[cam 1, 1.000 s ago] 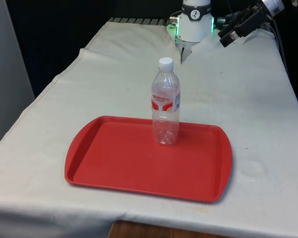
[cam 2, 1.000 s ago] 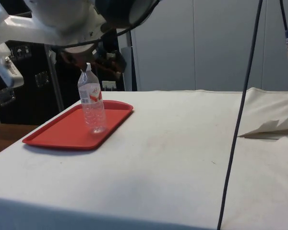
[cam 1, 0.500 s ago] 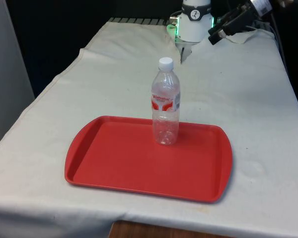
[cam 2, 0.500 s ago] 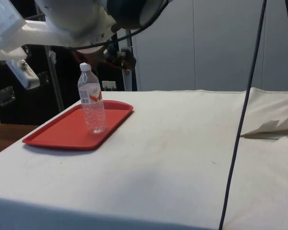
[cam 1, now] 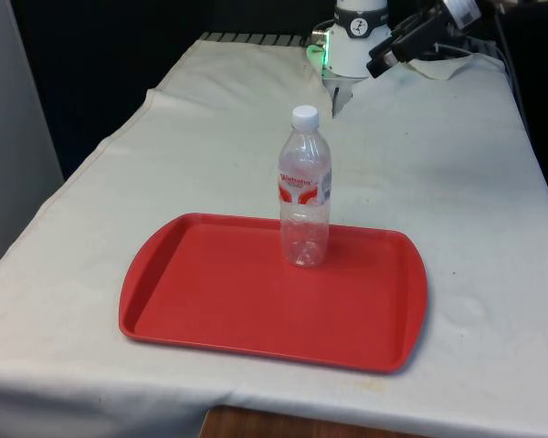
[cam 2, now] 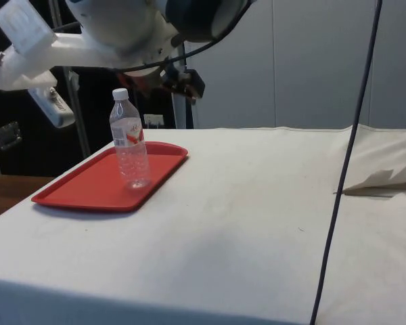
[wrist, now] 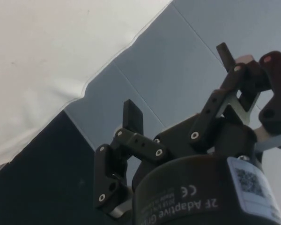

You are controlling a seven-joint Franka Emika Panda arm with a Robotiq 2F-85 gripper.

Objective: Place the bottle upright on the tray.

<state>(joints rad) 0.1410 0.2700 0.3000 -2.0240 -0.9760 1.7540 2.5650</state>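
A clear plastic bottle [cam 1: 304,187] with a white cap and a red label stands upright on the red tray [cam 1: 210,301], near the tray's far edge. The side view has the same bottle [cam 2: 130,145] upright on the tray [cam 2: 81,189]. My gripper [cam 1: 379,59] is high up over the table, a little behind the bottle and well in front of the robot's base. In the side view the gripper [cam 2: 186,81] hangs above and behind the tray. In the wrist view the gripper [wrist: 178,86] is open; its fingers [wrist: 132,117] are spread wide with nothing between them.
The tray lies near the table's front edge, where a wooden edge [cam 1: 256,424] shows under the cloth. A black cable [cam 2: 345,162] hangs down across the side view. The cloth has a raised fold [cam 2: 379,179] at the far end.
The gripper has moved toward the front view's left, staying at about the same height. The bottle and tray have not moved.
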